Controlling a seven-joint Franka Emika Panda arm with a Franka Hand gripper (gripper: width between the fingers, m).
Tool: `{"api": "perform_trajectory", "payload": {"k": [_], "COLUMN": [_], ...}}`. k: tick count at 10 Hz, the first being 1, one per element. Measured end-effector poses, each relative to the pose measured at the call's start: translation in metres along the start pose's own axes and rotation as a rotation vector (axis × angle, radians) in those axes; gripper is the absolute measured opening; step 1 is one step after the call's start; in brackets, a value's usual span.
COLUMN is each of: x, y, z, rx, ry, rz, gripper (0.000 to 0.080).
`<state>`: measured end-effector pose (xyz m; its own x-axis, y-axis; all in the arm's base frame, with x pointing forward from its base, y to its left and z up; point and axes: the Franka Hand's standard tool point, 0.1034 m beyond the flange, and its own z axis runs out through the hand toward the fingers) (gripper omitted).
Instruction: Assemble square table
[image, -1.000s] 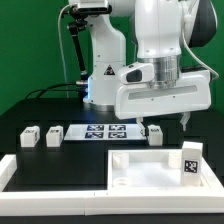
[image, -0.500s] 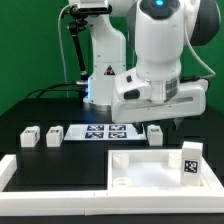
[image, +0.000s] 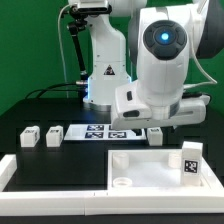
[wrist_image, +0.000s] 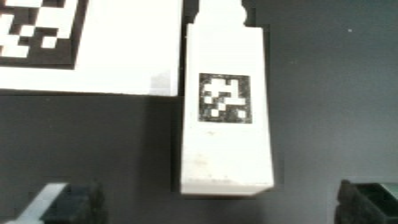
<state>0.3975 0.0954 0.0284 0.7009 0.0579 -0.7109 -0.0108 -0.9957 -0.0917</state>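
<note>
1. Arm (image: 160, 60) has swung lower and turned since a second ago. The hand (wrist_image: 217, 203) now hangs over the leg (image: 155, 134) at the exterior view's right end of the marker board (image: 105, 131).
2. Hand is spread wide with nothing held. Its fingers (wrist_image: 68, 203) stand either side of that leg, clear of it.
3. That leg lies flat on the black desk (image: 60, 152), tag up, right beside the board; contact unclear.
4. Tabletop (image: 150, 162) sits at the desk's front, with a tagged leg (image: 190, 160) at its exterior-view-right corner.
5. Two more legs (image: 30, 136) (image: 54, 133) lie on the exterior view's left of the board.
</note>
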Motion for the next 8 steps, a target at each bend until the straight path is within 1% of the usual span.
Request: {"api": "perform_trajectory", "payload": {"k": [1, 2, 5, 7, 8], "x": [0.002, 0.006, 0.008, 0.008, 0.006], "y": [0.0, 0.0, 0.001, -0.002, -0.007], "z": [0.003, 0.005, 0.005, 0.016, 0.024], "rx": [0.003, 0.002, 0.002, -0.003, -0.008], "ry": [-0.074, -0.1, -0.091, -0.113, -0.123], "rz": [0.038, 0.043, 0.049, 0.08, 0.078], "gripper": [0.0648, 0.0648, 0.0648, 0.0648, 0.0648]}}
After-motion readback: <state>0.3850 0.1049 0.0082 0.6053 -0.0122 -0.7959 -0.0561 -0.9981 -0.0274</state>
